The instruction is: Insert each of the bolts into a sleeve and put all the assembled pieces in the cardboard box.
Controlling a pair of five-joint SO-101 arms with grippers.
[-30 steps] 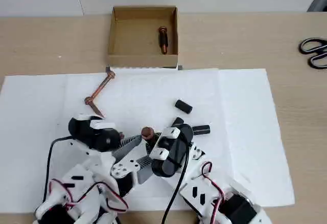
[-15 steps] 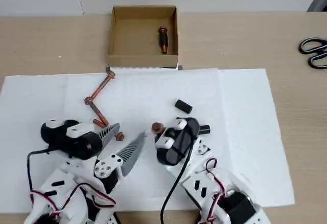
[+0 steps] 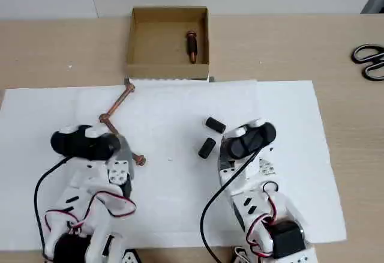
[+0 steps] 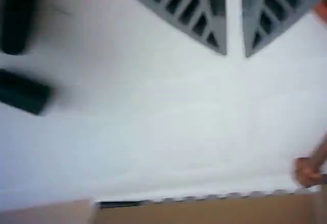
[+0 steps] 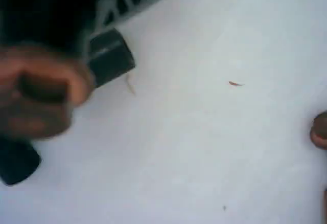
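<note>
Bolts (image 3: 105, 119) lie loose on the white paper sheet (image 3: 288, 173) that covers the near part of the tabletop (image 3: 60, 47). Farthest toward 9 o'clock is the left arm (image 3: 84, 144). Its left claw (image 4: 234, 52) points down at the sheet, the grey fingers (image 4: 194, 9) parted by a narrow gap with nothing between them. At 12 o'clock from that arm, the upper bolt (image 3: 119, 99) runs from the sheet's far edge toward 7 o'clock. At its lower end it meets the lower bolt (image 3: 138, 160), which slants toward 5 o'clock with its tip hidden by the arm. At 12 o'clock on the bare tabletop, just past the sheet's edge, sits the cardboard box (image 3: 138, 41). One assembled piece (image 3: 191, 47), a bolt in a dark sleeve, lies inside it near the 3 o'clock wall. Near the sheet's centre the far sleeve (image 3: 215, 125) and the near sleeve (image 3: 207, 148) lie close together but apart, the near one just at 9 o'clock of the right arm (image 3: 249, 138). The right claw (image 5: 76, 45) grips the held bolt (image 5: 36, 101), whose copper head looms blurred in the right wrist view. Another sleeve (image 5: 110, 60) lies just beside that head; whether they touch I cannot tell. Scissors (image 3: 369, 62) lie at 2 o'clock, off the sheet.
</note>
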